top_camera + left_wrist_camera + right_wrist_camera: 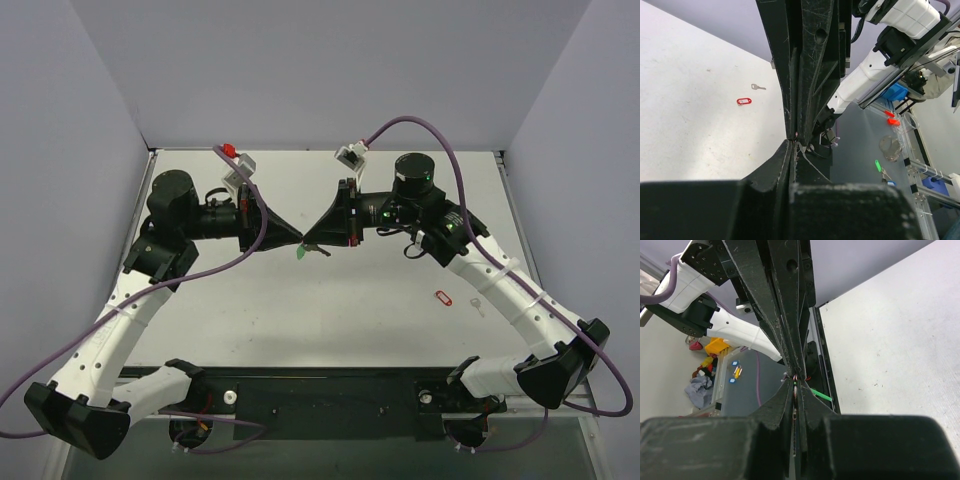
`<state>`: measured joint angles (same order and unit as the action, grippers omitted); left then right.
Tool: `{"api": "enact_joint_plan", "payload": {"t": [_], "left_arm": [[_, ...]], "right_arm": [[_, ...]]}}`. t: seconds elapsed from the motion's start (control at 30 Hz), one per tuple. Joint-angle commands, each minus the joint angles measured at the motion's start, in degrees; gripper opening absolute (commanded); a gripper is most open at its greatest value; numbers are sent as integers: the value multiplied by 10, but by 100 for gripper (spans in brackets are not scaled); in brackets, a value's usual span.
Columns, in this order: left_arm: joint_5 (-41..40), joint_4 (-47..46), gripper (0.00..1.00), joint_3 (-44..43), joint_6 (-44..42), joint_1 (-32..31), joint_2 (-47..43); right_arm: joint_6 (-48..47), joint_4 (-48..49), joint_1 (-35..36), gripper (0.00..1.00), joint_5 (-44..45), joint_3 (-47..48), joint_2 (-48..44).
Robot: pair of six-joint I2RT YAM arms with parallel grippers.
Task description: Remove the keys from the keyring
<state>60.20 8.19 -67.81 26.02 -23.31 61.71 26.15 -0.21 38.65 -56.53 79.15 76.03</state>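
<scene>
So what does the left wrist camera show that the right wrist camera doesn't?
Only the left wrist view: a red oval piece and a small silver key lying loose and apart on the table. Only the right wrist view: the green fob poking out sideways at the fingertips, and a thin metal piece pinched in the right fingers. Both: the left fingers and the right fingers meeting tip to tip, closed.

Setting, as I noted it: robotics lab cell. White desk (330, 300) boxed by plain grey panels (60, 150); aluminium rail frame (927, 170) and blue parts bin (896, 93) stood alongside.
</scene>
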Motion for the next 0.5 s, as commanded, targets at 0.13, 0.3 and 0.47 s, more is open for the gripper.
{"api": "enact_joint_plan", "payload": {"t": [0.13,0.3,0.47], "left_arm": [[-25,-36,0,-19,11,-9,-14],[-110,-51,0,-8,26,-25,-36],[-227,-67,0,2,49,-52,-61]], "right_arm": [[5,43,2,0,-21,-6,-21],[24,74,4,0,0,-22,-23],[52,132,6,0,48,-46,-33]]}}
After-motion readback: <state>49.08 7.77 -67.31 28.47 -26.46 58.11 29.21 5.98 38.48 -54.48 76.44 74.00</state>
